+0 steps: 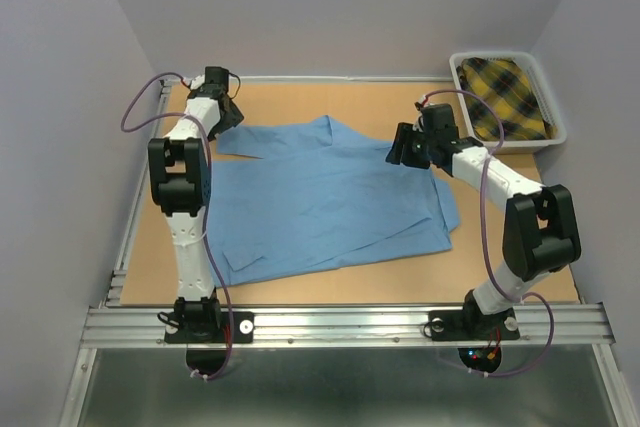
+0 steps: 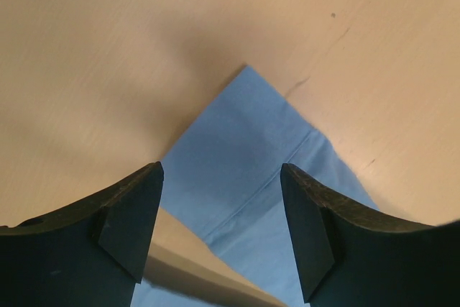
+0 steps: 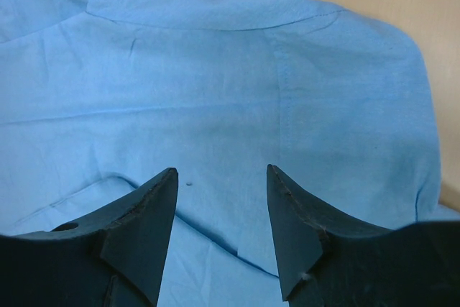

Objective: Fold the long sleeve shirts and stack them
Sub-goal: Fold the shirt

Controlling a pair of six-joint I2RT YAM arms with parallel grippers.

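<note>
Left end effector (image 1: 229, 119) hung spread over the far-left corner of the light blue shirt (image 1: 330, 197), which I saw lying flat on the tabletop (image 1: 300, 97). Right end effector (image 1: 400, 153) hovered spread above its right side, holding nothing; a basket (image 1: 556, 137) sat far right.

The light blue shirt (image 1: 330, 197) lies spread flat, edges partly folded.

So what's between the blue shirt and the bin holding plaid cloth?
Nothing rests there: bare tabletop from shirt to bin, with the right arm overhead, in the top view.
</note>
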